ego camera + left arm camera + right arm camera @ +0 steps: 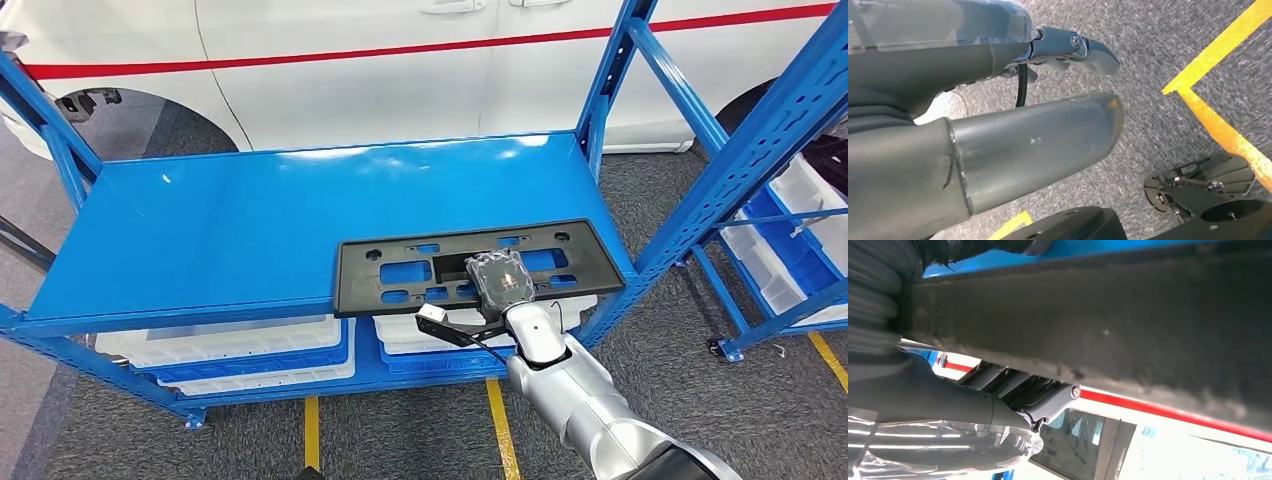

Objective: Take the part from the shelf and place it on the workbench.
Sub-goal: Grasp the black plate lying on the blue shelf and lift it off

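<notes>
The part (455, 268) is a flat black rectangular frame with several cut-outs. It lies at the front right of the blue shelf board (230, 220), its near edge hanging slightly over the front. My right hand (503, 280) lies over the middle of that near edge and grips it. In the right wrist view the part's dark edge (1098, 325) runs across close up, with my right hand's fingers (1043, 400) on one side of it. My left hand (998, 140) hangs above the grey floor, holding nothing, its fingers apart.
A white car (400, 60) with a red stripe stands behind the shelf. White bins (230, 345) sit on the lower level. Blue uprights (610, 90) frame the shelf, and a second rack with bins (790, 230) stands at the right. Yellow floor lines (500, 420) run below.
</notes>
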You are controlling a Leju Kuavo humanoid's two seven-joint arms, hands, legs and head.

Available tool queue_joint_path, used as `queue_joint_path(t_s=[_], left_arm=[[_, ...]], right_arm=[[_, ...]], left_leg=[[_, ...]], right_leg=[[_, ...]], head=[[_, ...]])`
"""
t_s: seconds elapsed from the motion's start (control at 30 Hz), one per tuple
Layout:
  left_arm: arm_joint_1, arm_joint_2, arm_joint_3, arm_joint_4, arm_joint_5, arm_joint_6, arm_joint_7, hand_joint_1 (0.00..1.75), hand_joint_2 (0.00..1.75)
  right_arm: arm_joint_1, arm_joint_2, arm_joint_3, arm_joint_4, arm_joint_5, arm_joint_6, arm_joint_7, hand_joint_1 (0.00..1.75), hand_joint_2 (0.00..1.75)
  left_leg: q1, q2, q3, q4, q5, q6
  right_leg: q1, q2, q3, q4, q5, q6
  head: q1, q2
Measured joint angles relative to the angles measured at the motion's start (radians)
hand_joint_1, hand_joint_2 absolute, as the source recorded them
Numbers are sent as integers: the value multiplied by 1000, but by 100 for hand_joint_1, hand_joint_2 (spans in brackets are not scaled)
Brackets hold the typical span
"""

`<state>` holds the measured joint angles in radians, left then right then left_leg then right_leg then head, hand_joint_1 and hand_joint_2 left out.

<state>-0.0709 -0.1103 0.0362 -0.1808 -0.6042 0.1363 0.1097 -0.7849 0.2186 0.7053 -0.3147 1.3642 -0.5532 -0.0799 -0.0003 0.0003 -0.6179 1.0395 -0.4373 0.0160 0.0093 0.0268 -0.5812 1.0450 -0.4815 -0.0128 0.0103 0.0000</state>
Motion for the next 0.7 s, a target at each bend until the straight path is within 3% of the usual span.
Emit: queue_joint_path(t_s=[0.3,0.43,0.7], left_arm=[[-4,-2,0,0,-21,26,-36,0,0],[-5,-4,0,0,-31,31,-47,0,175],[-13,-6,0,0,-45,84,-68,0,175]], right_arm=[[-5,-3,0,-2,0,-6,0,174,175],[-5,-5,0,-2,0,-6,-1,173,175],[-6,-13,0,-2,0,-6,0,175,175]], left_leg=[[0,0,2,0,1,-1],[0,0,2,0,3,0],[0,0,1,0,4,0]], right_leg=[[1,0,2,0,1,-1],[1,-1,2,0,2,-1],[1,-1,2,0,3,-1]], head=[[0,0],[0,0],[0,0]])
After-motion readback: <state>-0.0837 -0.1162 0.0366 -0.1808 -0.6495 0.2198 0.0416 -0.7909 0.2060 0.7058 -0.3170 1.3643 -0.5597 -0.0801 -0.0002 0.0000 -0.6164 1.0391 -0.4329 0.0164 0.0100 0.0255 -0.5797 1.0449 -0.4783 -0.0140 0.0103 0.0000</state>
